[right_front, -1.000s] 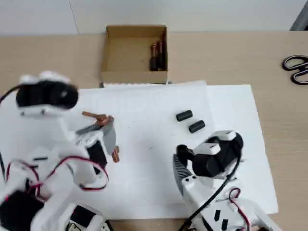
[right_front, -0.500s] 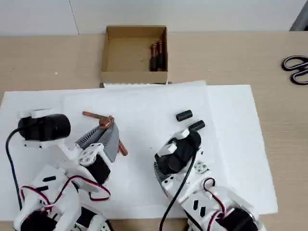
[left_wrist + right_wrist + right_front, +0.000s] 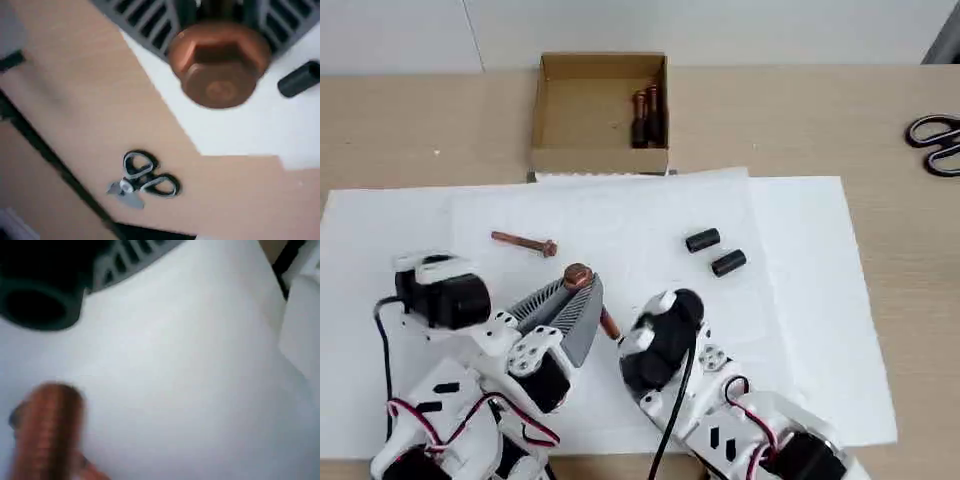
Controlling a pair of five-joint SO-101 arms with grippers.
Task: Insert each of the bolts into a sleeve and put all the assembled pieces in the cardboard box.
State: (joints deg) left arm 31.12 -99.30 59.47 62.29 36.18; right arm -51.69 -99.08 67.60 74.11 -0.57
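Copper bolt [image 3: 218,65] looks stiff and slick; left gripper [image 3: 582,290] clamps it below the head. Right gripper [image 3: 60,280] clasps a black sleeve [image 3: 35,305]

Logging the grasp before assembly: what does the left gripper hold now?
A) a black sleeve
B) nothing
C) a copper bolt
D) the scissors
C: the left gripper is shut on a copper bolt, whose hex head sits clamped in the left wrist view.
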